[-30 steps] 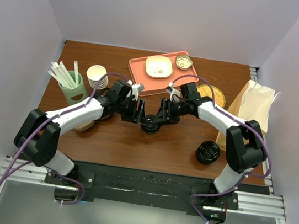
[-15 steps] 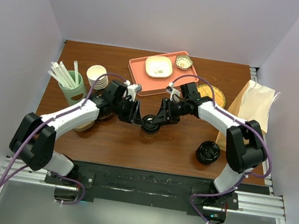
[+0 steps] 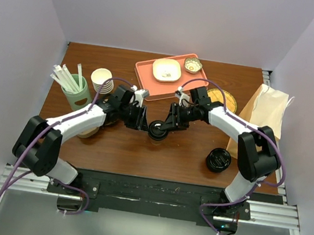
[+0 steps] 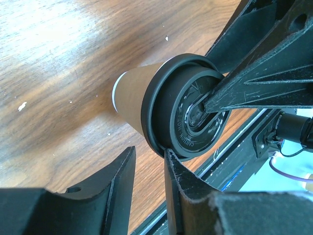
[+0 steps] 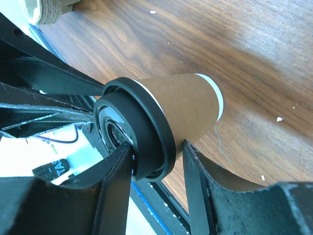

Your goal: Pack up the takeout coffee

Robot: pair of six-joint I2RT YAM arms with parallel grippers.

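Observation:
The takeout coffee (image 3: pixel 157 131), a brown paper cup with a black lid, stands at the table's middle. It also shows in the left wrist view (image 4: pixel 142 95) and the right wrist view (image 5: pixel 188 105). My right gripper (image 3: pixel 165 127) (image 5: pixel 156 145) is shut on it, with one finger on the lid's top and the other against the cup wall under the rim. My left gripper (image 3: pixel 143 124) (image 4: pixel 149 152) sits just left of the lid. Its jaws are a narrow gap apart and empty, and one fingertip (image 4: pixel 169 155) touches the lid's rim. The brown paper bag (image 3: pixel 266 112) lies at the right edge.
A squat black round piece (image 3: pixel 219 159) sits at the front right. A stack of cream cups (image 3: pixel 102 79) and a green holder of straws (image 3: pixel 76 91) stand at the left. An orange tray (image 3: pixel 146 72) with dishes is at the back.
My left gripper has part-closed its jaws, staying by the lid's left rim. The right gripper and the cup have stayed put.

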